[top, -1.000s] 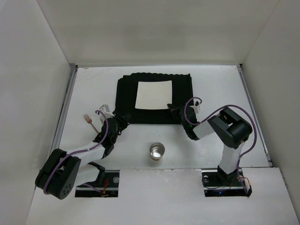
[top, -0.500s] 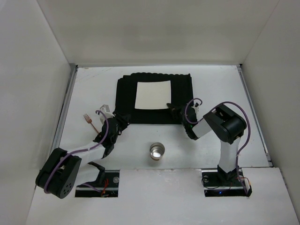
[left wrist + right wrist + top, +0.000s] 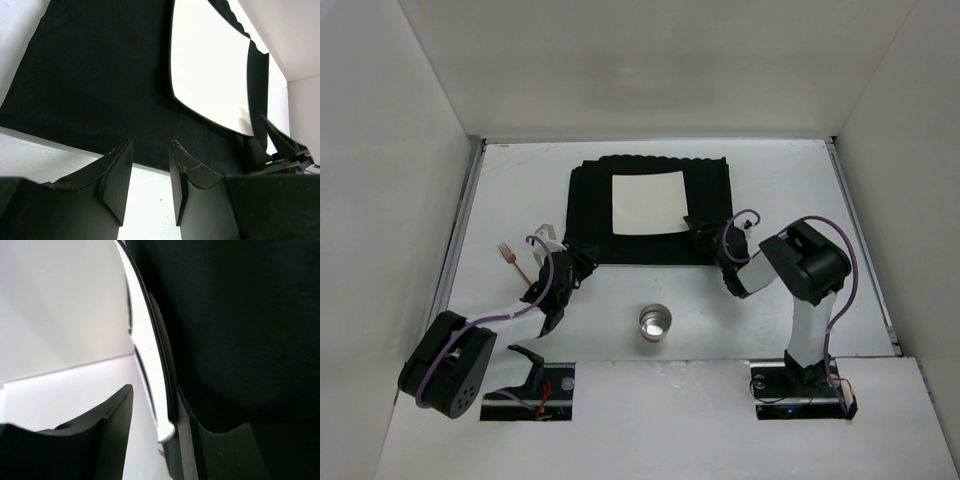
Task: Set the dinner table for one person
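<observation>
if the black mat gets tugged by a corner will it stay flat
Probably not: the black mat looks like soft cloth, its far edge rippled, so it would likely bunch or fold. The white plate resting on it may pin that part.

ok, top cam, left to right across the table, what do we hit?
fork → left gripper → metal cup → right gripper. The black mat and white plate are left out because they span the middle and overlap the cup's position.
</observation>
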You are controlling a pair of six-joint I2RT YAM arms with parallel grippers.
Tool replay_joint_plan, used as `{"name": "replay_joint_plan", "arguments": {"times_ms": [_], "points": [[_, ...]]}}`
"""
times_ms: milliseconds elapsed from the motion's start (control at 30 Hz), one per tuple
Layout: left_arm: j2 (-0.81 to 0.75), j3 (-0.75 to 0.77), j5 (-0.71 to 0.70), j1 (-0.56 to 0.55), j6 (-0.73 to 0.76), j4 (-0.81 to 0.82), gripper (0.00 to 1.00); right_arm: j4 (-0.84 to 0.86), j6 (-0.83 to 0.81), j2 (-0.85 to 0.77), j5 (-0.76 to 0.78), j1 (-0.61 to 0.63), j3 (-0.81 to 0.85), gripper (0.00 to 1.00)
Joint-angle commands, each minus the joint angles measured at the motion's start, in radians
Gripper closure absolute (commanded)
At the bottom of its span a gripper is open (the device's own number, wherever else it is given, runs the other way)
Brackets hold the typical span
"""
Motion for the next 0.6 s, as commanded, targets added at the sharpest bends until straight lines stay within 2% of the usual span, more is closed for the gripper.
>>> {"name": "replay_joint_plan", "arguments": {"times_ms": [0,367,467,567], "points": [[0.011,0.01,-0.011,0.009,-0.005,0.023,0.68,0.069,0.011,-0.063,-0.019,-0.018,-0.04,0.54],[0.005,0.012,-0.025,0.001,-0.008,0.017,0.67,-0.018,-0.07,-0.254,-0.042,-0.046,-0.2,0.53],[0.003,0.011,-0.016,0.007,-0.014,0.017,0.67,-0.122,-0.16,-0.354,-0.096,-0.041,-0.209,0.6],[0.006,0.011,-0.028,0.006,-0.008,0.016,0.67,-0.321,-0.306,-0.495,-0.133,-0.02,-0.194,0.78]]}}
